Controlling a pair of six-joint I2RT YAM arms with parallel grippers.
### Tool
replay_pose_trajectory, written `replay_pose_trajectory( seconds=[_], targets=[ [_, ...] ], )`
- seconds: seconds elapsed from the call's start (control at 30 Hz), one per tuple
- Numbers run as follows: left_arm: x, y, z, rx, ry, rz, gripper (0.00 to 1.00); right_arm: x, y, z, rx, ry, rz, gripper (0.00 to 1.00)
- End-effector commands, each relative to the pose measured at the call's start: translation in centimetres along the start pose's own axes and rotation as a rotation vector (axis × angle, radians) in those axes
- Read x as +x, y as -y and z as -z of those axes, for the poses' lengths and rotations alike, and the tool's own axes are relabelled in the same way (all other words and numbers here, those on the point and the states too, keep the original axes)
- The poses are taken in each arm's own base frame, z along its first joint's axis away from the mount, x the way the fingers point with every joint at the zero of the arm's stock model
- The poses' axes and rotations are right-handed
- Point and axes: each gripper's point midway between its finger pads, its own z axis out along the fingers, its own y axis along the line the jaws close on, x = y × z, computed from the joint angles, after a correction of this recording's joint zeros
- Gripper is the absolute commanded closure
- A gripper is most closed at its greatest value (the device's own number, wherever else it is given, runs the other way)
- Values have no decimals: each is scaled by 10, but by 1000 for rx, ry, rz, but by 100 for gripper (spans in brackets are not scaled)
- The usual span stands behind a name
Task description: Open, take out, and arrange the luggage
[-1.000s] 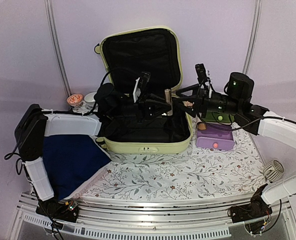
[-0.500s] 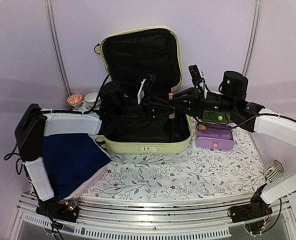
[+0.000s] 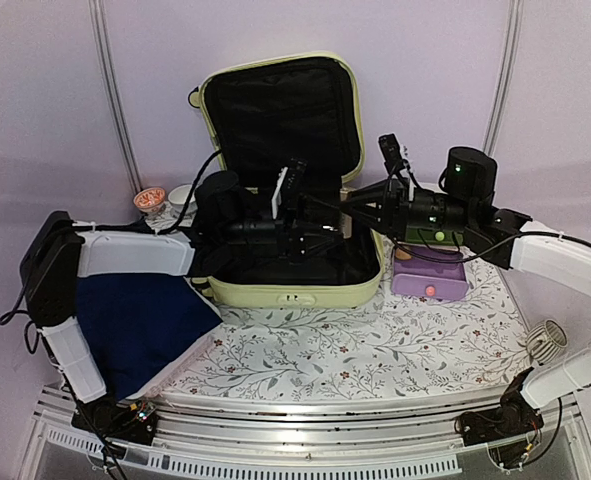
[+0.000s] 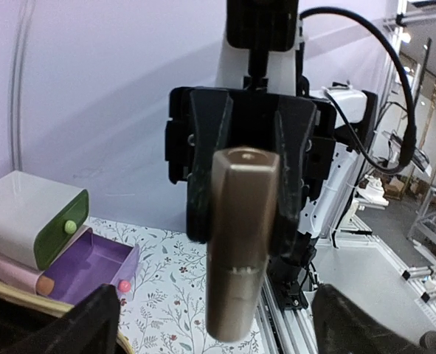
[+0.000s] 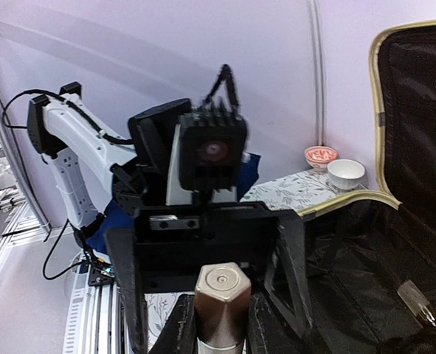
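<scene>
Soft even light, sharp, slight edge distortion.

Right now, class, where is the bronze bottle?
The bottle hangs above the right side of the open luggage, centre-right in the top view, clamped in the right gripper, with the open left gripper facing it.

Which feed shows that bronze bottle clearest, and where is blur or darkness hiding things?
Left wrist: bronze bottle sharp and well lit; the near fingers blur at the bottom corners. Right wrist: the left arm's camera looks slightly smeared. Top external: the bottle shows pale against the black lining of the luggage, partly hidden by the gripper fingers; wall poles tilt, wide-angle distortion.
</scene>
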Motion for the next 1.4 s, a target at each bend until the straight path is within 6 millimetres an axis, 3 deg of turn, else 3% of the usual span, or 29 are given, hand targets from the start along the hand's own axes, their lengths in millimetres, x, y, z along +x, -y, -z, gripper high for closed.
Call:
replay_pose_trajectory(
  seconds=[0.0,0.17,0.3,0.47,0.57,0.97,1.23,1.33,1.37],
  targets=[
    [-23,-2,19,-144,45,-74,2,0,18,23,202,2,20,95],
    [-21,-20,38,-307,-54,-54,2,33,69,68,607,-95,46,91],
    [-20,-30,55,-441,-123,-78,2,74,112,120,966,-182,28,96],
    [-17,-47,78,-593,-141,-41,2,128,159,171,1277,-331,-48,97],
    [-16,-49,82,-602,-147,-17,2,151,179,187,1420,-471,-33,97],
    [-6,-45,84,-588,-160,4,2,220,233,182,1481,-915,163,93],
    [-12,-40,90,-601,-164,-49,2,272,242,185,1329,-1106,139,90],
    [-14,-39,90,-599,-165,-61,2,278,249,190,1304,-1163,128,83],
    [-14,-39,90,-595,-166,-66,2,279,251,191,1295,-1175,110,72]
  ],
)
